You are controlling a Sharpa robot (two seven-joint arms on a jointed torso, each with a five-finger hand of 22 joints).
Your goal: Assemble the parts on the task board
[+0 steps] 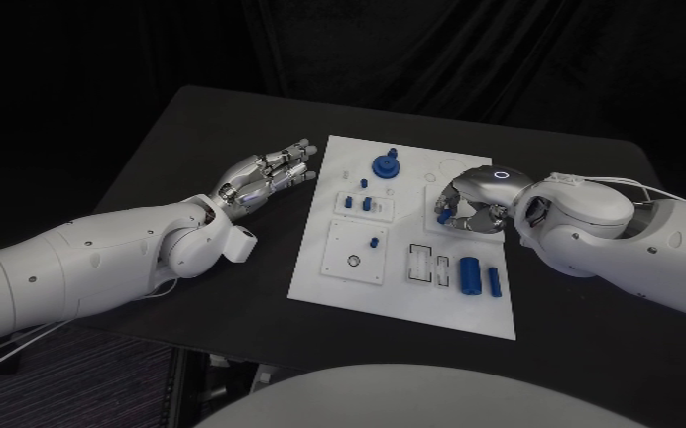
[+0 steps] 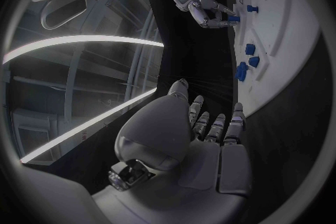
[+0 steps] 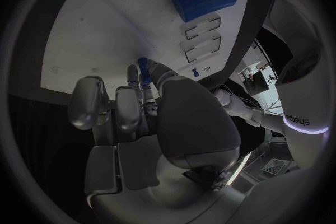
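The white task board (image 1: 414, 304) lies in the middle of the black table. My right hand (image 1: 469, 205) is curled over its right half and pinches a small blue part (image 1: 443, 218) between its fingertips, close above the board; the part (image 3: 143, 64) also peeks out between those fingers in the right wrist view. My left hand (image 1: 269, 175) hovers left of the board, holding nothing, with its fingers stretched out toward the board's edge. In the left wrist view the left hand (image 2: 203, 129) lies flat and the right hand (image 2: 206, 8) shows farther off.
A blue round piece with a peg (image 1: 386, 163) stands at the board's far end. Small blue pegs (image 1: 365, 200) and another peg (image 1: 375, 243) stand on the left half. A blue cylinder (image 1: 469, 271) and a blue bar (image 1: 495, 281) lie beside two rectangular slots (image 1: 423, 262).
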